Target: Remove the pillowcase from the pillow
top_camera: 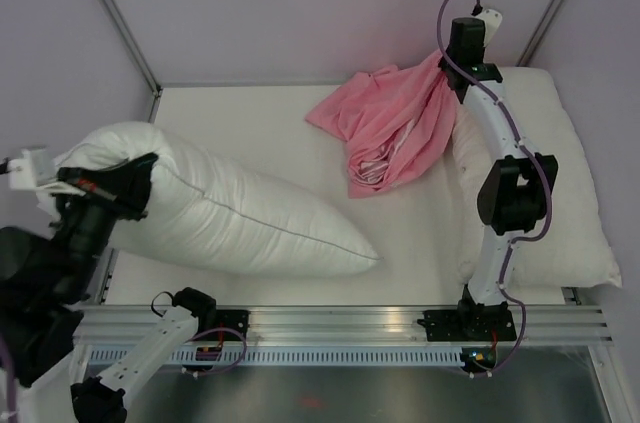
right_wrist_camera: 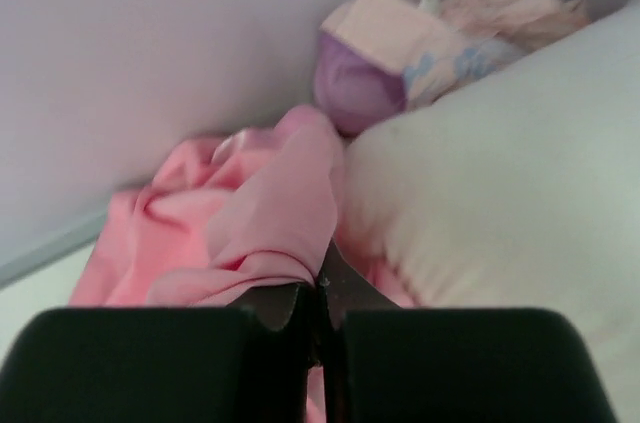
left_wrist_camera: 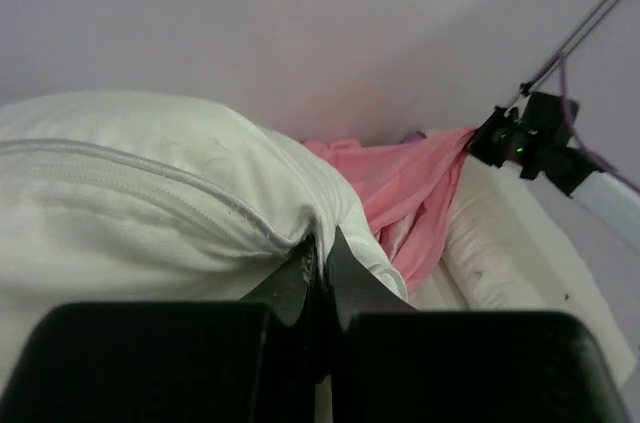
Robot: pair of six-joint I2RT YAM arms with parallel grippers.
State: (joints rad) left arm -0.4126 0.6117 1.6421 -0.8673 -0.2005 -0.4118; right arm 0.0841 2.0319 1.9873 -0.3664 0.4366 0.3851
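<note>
At the far left of the overhead view, the left gripper (top_camera: pixel 138 183) has its fingers pressed together on the left end of the pillow (top_camera: pixel 240 213). Its own wrist camera shows the two black fingers (left_wrist_camera: pixel 305 278) meeting at the seamed edge of the white cover, pinching it. From that grip the pillow stretches rightward and toward the arm bases across the white table (top_camera: pixel 250 113). It is plump and bare, a seam line runs along its length, and its pointed right corner lies near the aluminium rail (top_camera: pixel 330 323). The pillowcase (top_camera: pixel 390 128) is completely off it. It sits as a crumpled pink heap toward the back of the table, right of centre, with a strip of bare table between it and the pillow. Its upper right part is drawn up into a peak at the right gripper (top_camera: pixel 447 65), while the rest trails down onto the surface. The right wrist view shows that gripper's fingers (right_wrist_camera: pixel 290 303) closed tight on a gathered fold of the pink fabric. Further right, a second white pillow (top_camera: pixel 560 173) lies along the table's right side. The right arm stands over it, and the hanging pillowcase touches the back half of its left edge.
</note>
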